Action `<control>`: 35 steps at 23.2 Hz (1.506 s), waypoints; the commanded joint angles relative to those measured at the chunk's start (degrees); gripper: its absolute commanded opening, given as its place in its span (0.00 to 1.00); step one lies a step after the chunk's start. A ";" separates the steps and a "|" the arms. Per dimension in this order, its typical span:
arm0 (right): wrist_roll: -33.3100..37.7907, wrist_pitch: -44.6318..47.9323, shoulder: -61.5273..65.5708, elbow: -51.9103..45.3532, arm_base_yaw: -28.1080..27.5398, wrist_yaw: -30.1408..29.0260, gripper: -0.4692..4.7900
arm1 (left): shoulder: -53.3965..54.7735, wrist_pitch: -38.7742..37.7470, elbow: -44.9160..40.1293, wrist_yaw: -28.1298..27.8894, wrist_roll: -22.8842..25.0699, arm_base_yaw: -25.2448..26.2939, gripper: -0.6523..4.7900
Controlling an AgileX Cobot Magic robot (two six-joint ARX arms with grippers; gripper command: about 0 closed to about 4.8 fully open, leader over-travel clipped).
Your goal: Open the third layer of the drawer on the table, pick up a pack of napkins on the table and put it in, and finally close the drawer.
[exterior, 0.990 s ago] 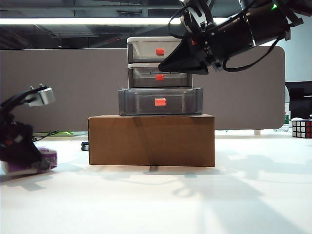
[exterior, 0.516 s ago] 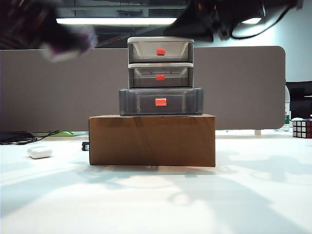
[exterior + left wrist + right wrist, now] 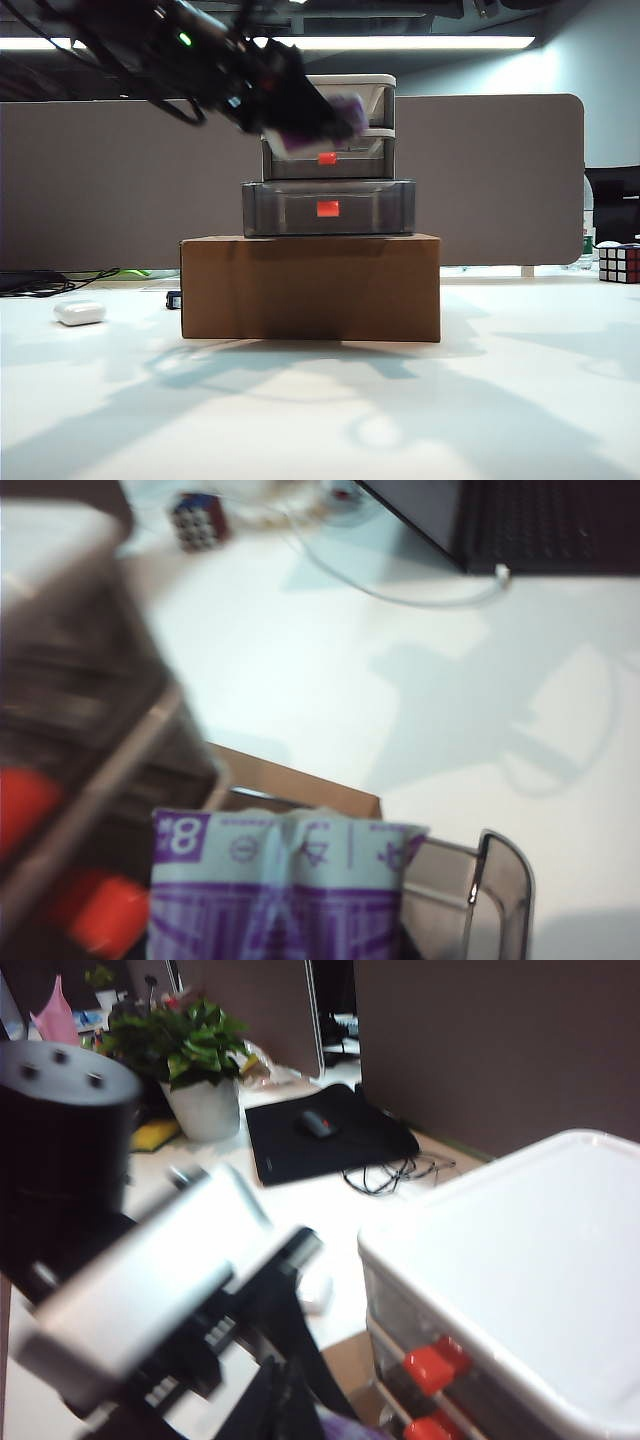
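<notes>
- The drawer (image 3: 328,155), a small three-tier cabinet with a white frame and smoky grey trays, stands on a brown cardboard box (image 3: 310,288) on the white table (image 3: 400,420).
- The third layer (image 3: 328,208), the lowest tray with a small red handle (image 3: 327,208), sticks out nearer than the two trays above it, so it stands pulled open.
- The left gripper (image 3: 315,125) hangs up in front of the cabinet's upper trays, its dark arm reaching in from the upper left of the exterior view.
- Its jaws are clamped on the pack of napkins (image 3: 318,128), which shows as a purple and white blur just above the middle tray's handle.
- In the left wrist view the pack of napkins (image 3: 275,885) hangs over the open grey tray (image 3: 500,900), with the box edge and the table below it; the fingers themselves are out of that picture.
- The right gripper is not visible in any picture; the right wrist view looks down on the cabinet's white top (image 3: 520,1260) and on the left arm.
- A small white oval case (image 3: 80,313) lies on the table to the left of the box, well apart from it.
- A colour cube (image 3: 618,263) sits at the far right edge of the table.
</notes>
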 commanded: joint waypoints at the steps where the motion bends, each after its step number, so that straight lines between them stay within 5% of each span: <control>1: -0.57 -1.16 -0.52 0.31 -0.02 0.13 0.08 | 3.50 0.31 2.21 -0.26 -0.20 -0.70 0.45; 5: -0.96 -1.84 -0.52 0.31 0.00 0.11 0.08 | 6.95 -0.63 3.26 -2.86 -0.20 -1.33 0.47; 10: -2.23 -1.86 -0.50 0.31 -0.02 0.55 0.08 | 6.95 -2.05 3.26 -2.89 -0.22 -1.31 0.73; 16: -2.45 -1.84 -0.50 0.31 -0.02 1.46 0.08 | 5.64 -6.75 4.28 -2.93 -0.57 -1.31 0.75; 19: -3.32 -1.77 -0.44 0.33 -0.02 1.55 0.08 | -1.36 -18.12 4.74 -6.75 -0.15 -1.31 0.53; 21: -3.52 -1.44 -0.37 0.33 -0.02 2.45 0.08 | -5.90 -23.61 4.74 -7.67 -0.15 -1.31 0.48; 27: -3.50 2.67 1.77 2.36 -0.02 4.98 0.08 | -12.61 -41.53 4.70 -3.26 -0.20 -1.31 0.14; 31: -3.50 1.20 5.86 7.58 0.00 4.87 0.08 | -12.33 -44.92 1.31 -2.34 -0.57 -1.31 0.11; 35: -3.52 -1.36 12.44 15.15 0.00 4.87 0.08 | -12.28 -36.87 -6.12 -2.49 -1.51 -1.25 0.11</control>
